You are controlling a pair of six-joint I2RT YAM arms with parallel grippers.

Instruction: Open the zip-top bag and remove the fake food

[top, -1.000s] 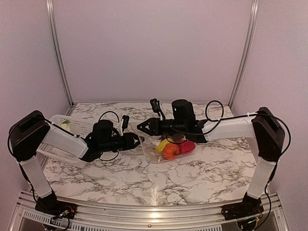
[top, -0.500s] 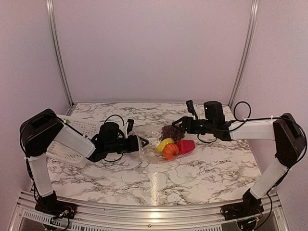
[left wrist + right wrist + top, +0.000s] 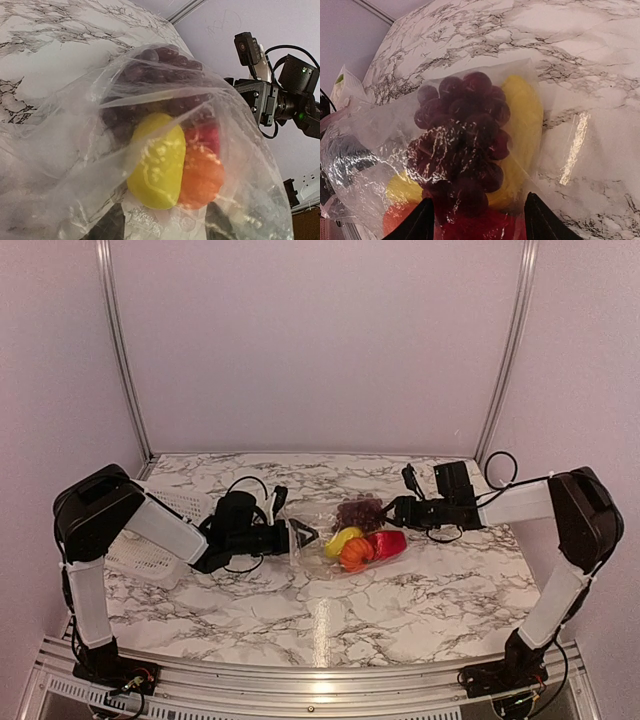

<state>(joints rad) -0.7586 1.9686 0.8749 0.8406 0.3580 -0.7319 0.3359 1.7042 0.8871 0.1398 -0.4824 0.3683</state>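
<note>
From above, the left gripper (image 3: 300,535), jaws spread, meets the zip-top bag (image 3: 322,523). The fake food (image 3: 360,545) lies inside, between it and the parted right gripper (image 3: 393,512). Left wrist: the bag drapes over its fingers (image 3: 105,227). Right wrist: the bagged grape bunch (image 3: 462,150) sits just ahead.

You have a clear bag (image 3: 318,524), dark purple grapes (image 3: 358,512), a yellow piece (image 3: 340,540), an orange piece (image 3: 355,555), a red piece (image 3: 389,543), and a white table (image 3: 400,590) veined grey

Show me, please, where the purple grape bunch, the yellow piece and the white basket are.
purple grape bunch (image 3: 465,145), right wrist view, middle of the cluster.
yellow piece (image 3: 157,165), left wrist view, centre of its body.
white basket (image 3: 140,558), top external view, its near mesh wall.
</note>
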